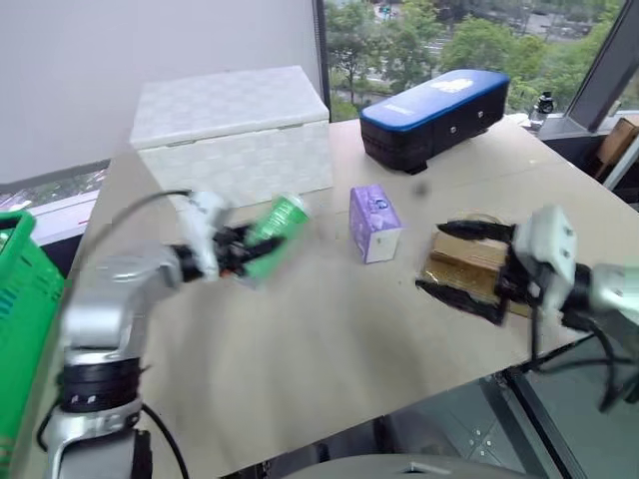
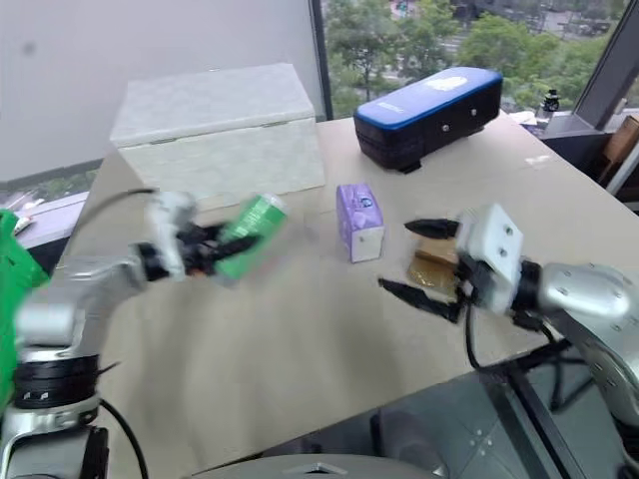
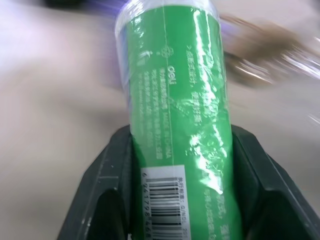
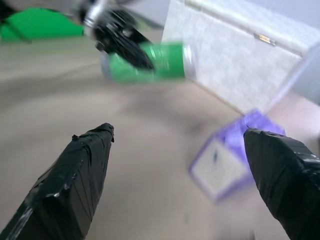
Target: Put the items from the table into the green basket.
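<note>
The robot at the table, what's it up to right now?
It is clearing items into the green basket. The left gripper is shut on the green pack, held above the table. The right gripper is open, pointing toward the purple box, which stands on the table near the white box.

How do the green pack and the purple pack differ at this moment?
The green pack is a cylinder, tilted, clamped in the left end effector; the purple pack is box-shaped and stands free on the table. The open right end effector points at the purple pack. Neither is in the green basket yet.
</note>
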`<control>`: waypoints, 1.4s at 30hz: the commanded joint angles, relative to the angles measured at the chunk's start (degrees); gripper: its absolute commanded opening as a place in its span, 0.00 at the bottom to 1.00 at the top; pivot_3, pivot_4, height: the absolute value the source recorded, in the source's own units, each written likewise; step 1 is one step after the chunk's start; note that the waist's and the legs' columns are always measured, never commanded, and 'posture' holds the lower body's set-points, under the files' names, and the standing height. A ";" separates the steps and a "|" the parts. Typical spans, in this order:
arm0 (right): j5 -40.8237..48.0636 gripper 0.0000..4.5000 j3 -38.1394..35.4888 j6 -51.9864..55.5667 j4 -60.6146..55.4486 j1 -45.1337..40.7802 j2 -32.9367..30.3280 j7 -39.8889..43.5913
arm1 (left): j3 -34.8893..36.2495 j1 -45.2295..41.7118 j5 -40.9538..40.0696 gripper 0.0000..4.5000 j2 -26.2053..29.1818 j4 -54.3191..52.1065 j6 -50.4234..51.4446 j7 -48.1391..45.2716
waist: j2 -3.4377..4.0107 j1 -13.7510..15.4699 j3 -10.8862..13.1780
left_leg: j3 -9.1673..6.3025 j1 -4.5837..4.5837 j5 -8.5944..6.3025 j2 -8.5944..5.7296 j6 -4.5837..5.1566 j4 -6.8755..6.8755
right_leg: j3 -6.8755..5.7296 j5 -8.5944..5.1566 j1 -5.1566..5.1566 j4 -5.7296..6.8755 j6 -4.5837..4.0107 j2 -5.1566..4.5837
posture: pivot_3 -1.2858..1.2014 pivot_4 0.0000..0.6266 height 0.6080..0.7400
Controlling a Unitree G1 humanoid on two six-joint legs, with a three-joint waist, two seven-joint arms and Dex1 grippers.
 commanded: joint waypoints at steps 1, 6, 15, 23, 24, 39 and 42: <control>-2.75 1.00 6.51 -2.64 4.43 -8.72 3.81 1.24 | 11.77 -3.90 0.33 0.41 -1.31 -4.91 3.54 14.27 | -0.01 2.20 -0.01 | -0.05 0.02 0.00 0.00 -0.01 0.01 | -0.05 0.06 -0.08 0.00 -0.11 0.00 | 0.57 0.00 1.00; -2.80 1.00 10.10 -5.26 9.44 -14.04 7.67 5.68 | 19.65 -8.62 7.20 0.41 1.69 -0.63 2.61 29.85 | -0.43 9.75 -0.34 | -0.59 -0.90 0.26 -0.38 -0.51 0.03 | -0.61 0.37 -1.10 0.03 -0.62 -0.51 | 0.60 0.00 1.00; -2.71 1.00 11.41 -7.19 12.07 -17.08 10.92 9.57 | 27.49 -12.89 10.92 0.41 6.30 14.97 1.99 40.40 | -1.02 15.19 -0.82 | -1.59 -2.13 0.39 -1.28 -0.72 0.07 | -2.09 0.46 -1.88 -0.03 -0.69 -1.76 | 0.61 0.00 1.00; -2.40 1.00 10.29 -5.39 11.19 -17.42 10.57 8.71 | 27.68 -13.36 10.56 0.99 6.19 17.83 -3.42 42.83 | -1.22 15.82 -1.10 | -2.22 -2.17 0.72 -1.33 -1.24 0.06 | -2.74 0.45 -1.69 -0.02 -0.76 -1.84 | 0.60 0.00 1.00; -2.45 1.00 10.04 -5.10 10.91 -17.27 10.35 8.30 | 27.89 -13.54 9.91 0.99 5.83 17.44 -3.68 42.67 | -1.14 15.75 -1.16 | -2.22 -2.16 0.75 -1.32 -1.28 0.05 | -2.74 0.48 -1.69 0.02 -0.81 -1.84 | 0.60 0.00 1.00; -11.62 1.00 3.71 17.35 13.80 -12.86 -6.75 -8.00 | 4.70 6.23 -30.79 0.99 1.72 -24.68 11.15 7.73 | -0.79 12.96 -1.71 | -1.95 -2.08 0.79 -1.23 -1.29 0.05 | -2.53 0.52 -1.67 0.05 -0.93 -1.80 | 0.57 0.02 1.00; -10.56 1.00 2.61 22.14 16.43 -14.88 -5.60 -9.76 | 2.25 6.80 -31.66 0.99 2.89 -25.22 9.59 7.14 | -0.48 12.07 -1.55 | -1.88 -1.96 0.80 -1.09 -1.29 0.05 | -2.50 0.51 -1.57 0.13 -1.08 -1.62 | 0.56 0.03 1.00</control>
